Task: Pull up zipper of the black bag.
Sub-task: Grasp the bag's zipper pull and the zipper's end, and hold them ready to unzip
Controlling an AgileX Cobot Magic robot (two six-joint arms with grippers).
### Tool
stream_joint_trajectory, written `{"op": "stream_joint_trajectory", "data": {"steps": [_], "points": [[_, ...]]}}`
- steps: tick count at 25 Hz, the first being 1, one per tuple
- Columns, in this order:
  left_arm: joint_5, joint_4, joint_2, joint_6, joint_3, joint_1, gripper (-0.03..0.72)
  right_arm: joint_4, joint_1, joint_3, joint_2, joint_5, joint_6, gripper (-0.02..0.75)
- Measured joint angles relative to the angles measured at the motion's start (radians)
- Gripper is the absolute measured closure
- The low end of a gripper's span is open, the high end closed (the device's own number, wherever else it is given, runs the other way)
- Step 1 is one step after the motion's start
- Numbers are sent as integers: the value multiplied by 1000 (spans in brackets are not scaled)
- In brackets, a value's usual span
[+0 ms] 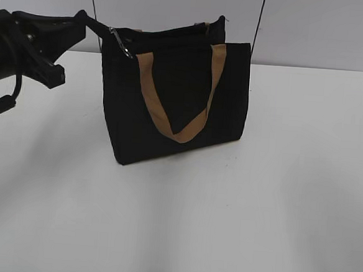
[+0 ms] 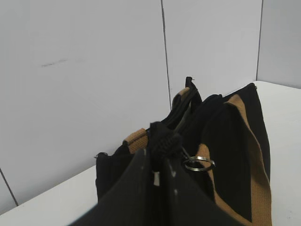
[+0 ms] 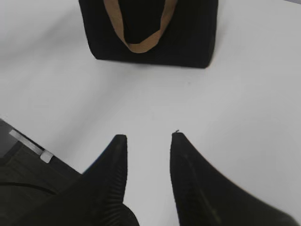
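Note:
The black bag [image 1: 177, 104] stands upright on the white table, with a tan strap handle [image 1: 198, 121] hanging down its front. The zipper [image 1: 170, 32] runs along its top rim. My left gripper [image 1: 106, 30] is at the bag's top left corner, shut on the black fabric tab at the zipper's end [image 1: 121, 43]. In the left wrist view the jaws [image 2: 160, 151] pinch the black fabric tab [image 2: 165, 140] with a silvery ring [image 2: 198, 163] beside it, and the bag [image 2: 235, 155] stretches away behind. My right gripper [image 3: 148, 137] is open and empty above the table, well in front of the bag [image 3: 188, 33].
The white table [image 1: 225, 226] spreads in front of and beside the bag. A pale wall stands close behind it, with thin dark cables [image 1: 259, 23] hanging down. The table's near edge and a dark floor [image 3: 28, 169] show in the right wrist view.

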Motion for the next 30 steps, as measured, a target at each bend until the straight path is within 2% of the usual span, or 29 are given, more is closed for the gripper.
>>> {"op": "stream_joint_trajectory", "data": {"steps": [13, 17, 24, 30], "points": [[-64, 2, -6, -68, 0, -1, 666, 418, 10, -156, 396, -58, -486, 486], [-65, -4, -6, -68, 0, -1, 666, 478, 114, -211, 519, -109, -607, 458], [-66, -9, -6, -68, 0, -1, 666, 491, 353, -334, 717, -332, -630, 413], [-67, -12, -6, -69, 0, -1, 666, 494, 463, -454, 902, -419, -644, 412]]}}
